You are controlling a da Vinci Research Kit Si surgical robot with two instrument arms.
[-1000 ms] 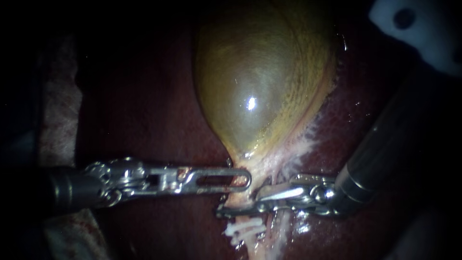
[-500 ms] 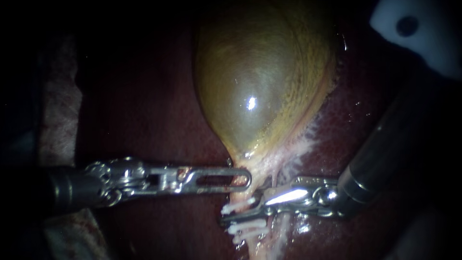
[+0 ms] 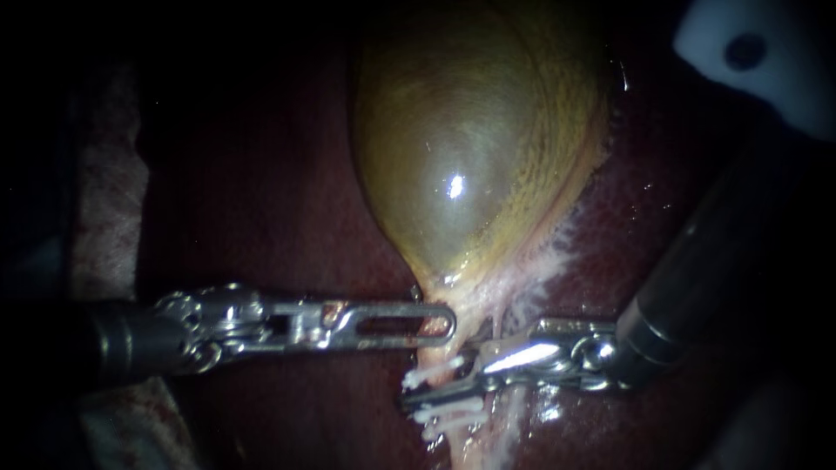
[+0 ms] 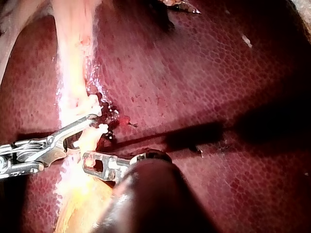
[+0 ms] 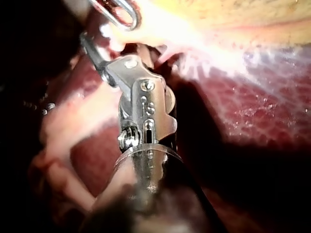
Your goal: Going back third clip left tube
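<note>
The yellow-green gallbladder [image 3: 470, 148] lies on dark red liver [image 3: 279, 200] and narrows to a pale tube [image 3: 461, 446]. My left instrument [image 3: 435, 326] comes in level from the left, its slotted jaws shut on the gallbladder's neck. My right instrument [image 3: 416, 396] reaches in from the right, its thin jaws slightly open astride the tube. One white clip [image 3: 431, 374] sits just above those jaws and two white clips [image 3: 453, 407] just below them. In the left wrist view the right instrument [image 4: 87, 127] lies between white clips [image 4: 93, 102], beside the left instrument [image 4: 92, 162].
A white plastic part [image 3: 758, 61] with a dark hole hangs at the upper right, above the right instrument's dark shaft [image 3: 714, 261]. Pale blood-stained cloth [image 3: 104, 200] lines the left side. Liver surrounds the tube on both sides.
A white clip now shows on the tube above the right instrument's jaws, which were shut there a second ago. Those jaws have drawn slightly to the right. The left instrument has held still.
</note>
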